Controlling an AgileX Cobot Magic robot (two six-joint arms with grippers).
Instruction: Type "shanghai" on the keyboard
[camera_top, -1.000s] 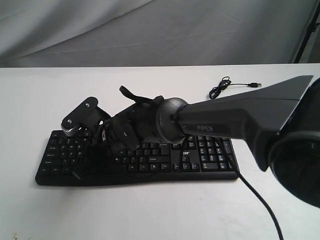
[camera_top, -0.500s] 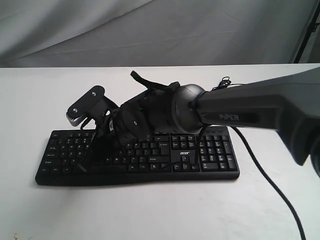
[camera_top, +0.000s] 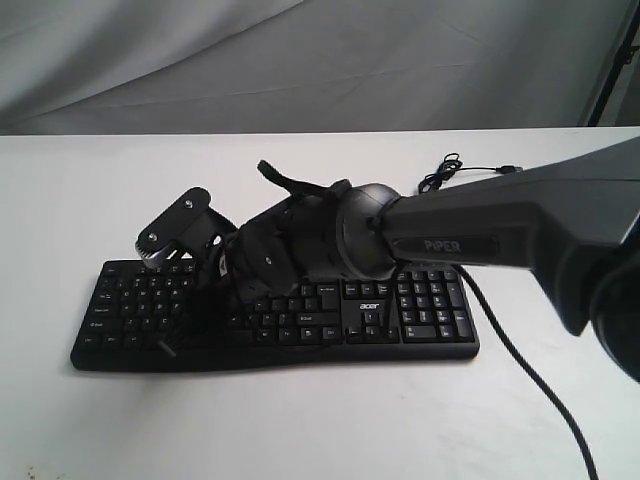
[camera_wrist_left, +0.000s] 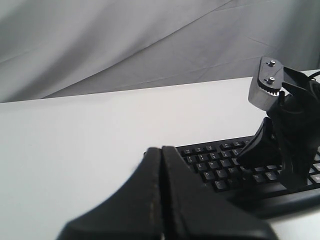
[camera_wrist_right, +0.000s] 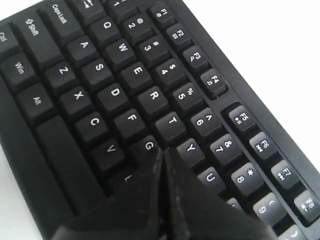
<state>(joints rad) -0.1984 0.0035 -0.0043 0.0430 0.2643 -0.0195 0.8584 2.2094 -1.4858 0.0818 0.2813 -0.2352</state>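
The keyboard (camera_top: 430, 305) lies flat on the white table (camera_top: 90, 200), a little toward 6 o'clock of the table's middle in the exterior view. Its long side runs from 9 to 3 o'clock, with the number pad at the 3 o'clock end. Its thin cable (camera_top: 440, 178) lies coiled on the table at 1 o'clock of it, the plug end pointing toward 3 o'clock.

The right arm (camera_top: 500, 235) comes in from 3 o'clock and reaches across the keyboard's middle, hiding much of the letter rows. The right claw (camera_wrist_right: 161, 157) points down at the letter keys with its jaws pressed together and nothing between them. Its tip sits between G and Y, just beside G, and covers the key next to G. Whether it presses that key or hangs just above it, I cannot tell. A silver bracket (camera_top: 172, 225) on the claw's body stands above the keyboard's 10 o'clock corner.

The left claw (camera_wrist_left: 161, 152) shows only in its own wrist view. Its jaws are closed tight and hold nothing, and it is over bare table, apart from the keyboard's near end. A grey cloth (camera_top: 300, 60) hangs behind the table at 12 o'clock.
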